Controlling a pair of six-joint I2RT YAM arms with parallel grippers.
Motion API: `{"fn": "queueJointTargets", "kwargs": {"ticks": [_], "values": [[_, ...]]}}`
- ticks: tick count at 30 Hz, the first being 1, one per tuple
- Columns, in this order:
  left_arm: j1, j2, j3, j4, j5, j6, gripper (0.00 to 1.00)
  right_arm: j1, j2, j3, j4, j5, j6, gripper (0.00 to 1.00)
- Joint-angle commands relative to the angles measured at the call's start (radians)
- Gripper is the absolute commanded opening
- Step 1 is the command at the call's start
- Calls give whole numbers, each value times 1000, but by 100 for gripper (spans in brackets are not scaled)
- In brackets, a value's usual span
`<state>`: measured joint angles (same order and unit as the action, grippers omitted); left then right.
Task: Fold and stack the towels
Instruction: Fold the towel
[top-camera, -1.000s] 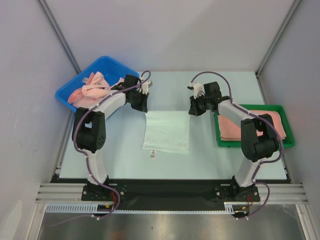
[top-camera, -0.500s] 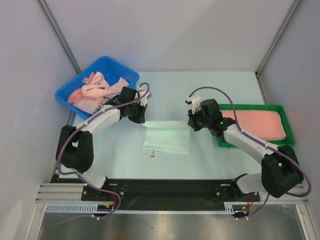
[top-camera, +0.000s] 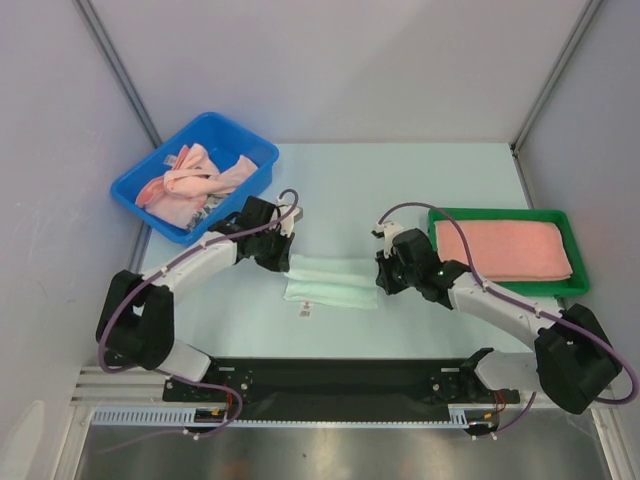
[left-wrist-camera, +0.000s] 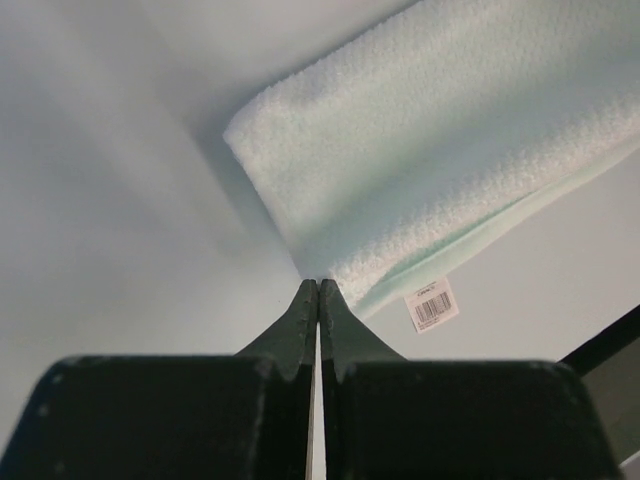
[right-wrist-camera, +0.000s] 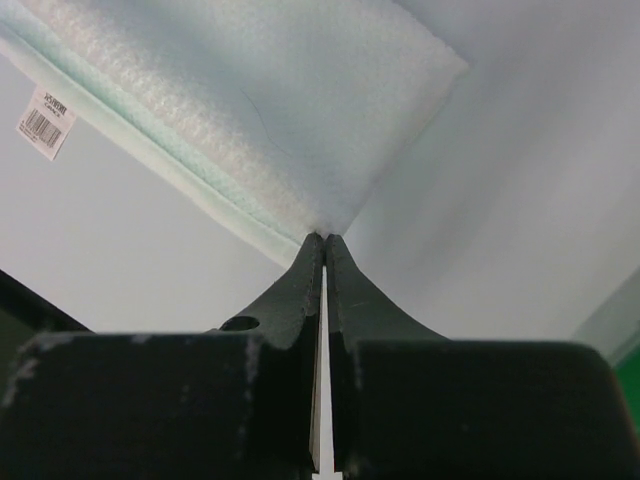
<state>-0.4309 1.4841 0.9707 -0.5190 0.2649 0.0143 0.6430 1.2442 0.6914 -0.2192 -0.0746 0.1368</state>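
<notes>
A pale mint towel (top-camera: 330, 278) lies folded into a narrow band at the table's middle. It also shows in the left wrist view (left-wrist-camera: 430, 170) and in the right wrist view (right-wrist-camera: 250, 100). My left gripper (top-camera: 285, 263) is shut on the towel's left corner (left-wrist-camera: 318, 285). My right gripper (top-camera: 382, 281) is shut on its right corner (right-wrist-camera: 324, 238). Crumpled salmon-pink towels (top-camera: 185, 180) lie in a blue bin (top-camera: 215, 122) at the back left. One folded salmon towel (top-camera: 505, 250) lies in a green tray (top-camera: 500, 212) at the right.
The towel's white barcode tag (top-camera: 305, 311) sticks out at its near edge, and shows in the left wrist view (left-wrist-camera: 432, 305) and the right wrist view (right-wrist-camera: 45, 122). The table's black front edge runs just beyond it. Grey walls enclose the table.
Both grippers have moved toward the near edge, carrying the towel's far edge over onto its near edge. The towel went from a flat square to a narrow folded band.
</notes>
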Motion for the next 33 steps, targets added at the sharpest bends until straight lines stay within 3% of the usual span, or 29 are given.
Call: {"fn": "queueJointTargets", "kwargs": {"ticks": [1, 12, 19, 21, 25, 26, 33], "values": [[-14, -56, -9, -19, -6, -42, 0, 27, -25, -21, -5, 22, 64, 0], [-49, -64, -69, -42, 2, -79, 5, 93, 0, -66, -23, 44, 148, 0], [-74, -73, -95, -82, -38, -111, 15, 99, 5, -75, -72, 75, 208, 0], [-75, -79, -104, -105, -68, -119, 16, 99, -6, -72, -94, 75, 228, 8], [-85, -79, -69, -160, -142, -169, 44, 99, -40, -44, -135, 72, 265, 28], [-85, -76, -35, -188, -156, -174, 45, 99, -49, -32, -166, 75, 274, 33], [-85, -100, 74, -202, -176, -284, 45, 92, -49, 92, -198, 95, 346, 34]]}}
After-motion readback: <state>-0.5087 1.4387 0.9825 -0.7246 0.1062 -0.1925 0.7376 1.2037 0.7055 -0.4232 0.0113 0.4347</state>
